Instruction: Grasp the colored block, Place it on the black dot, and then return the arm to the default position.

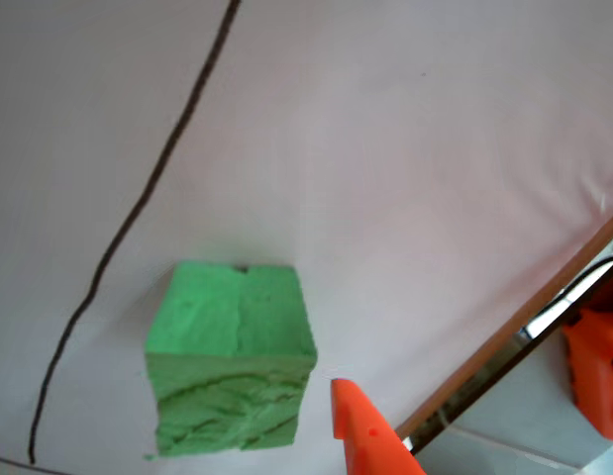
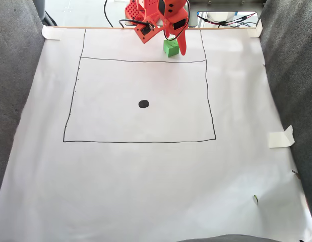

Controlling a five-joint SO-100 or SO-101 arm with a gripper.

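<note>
The green block (image 2: 170,48) is a rough, creased foam cube sitting flat on the white sheet at twelve o'clock in the fixed view, just above the top line of the drawn square. The black dot (image 2: 143,104), a small solid oval, lies well apart at the block's seven o'clock, uncovered.

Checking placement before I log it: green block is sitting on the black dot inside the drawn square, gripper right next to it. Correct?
Not on the dot. In the fixed view the green block sits near the paper's far edge, above the square's top line, while the black dot lies bare inside the square. The gripper is right beside the block, as you said.
</note>
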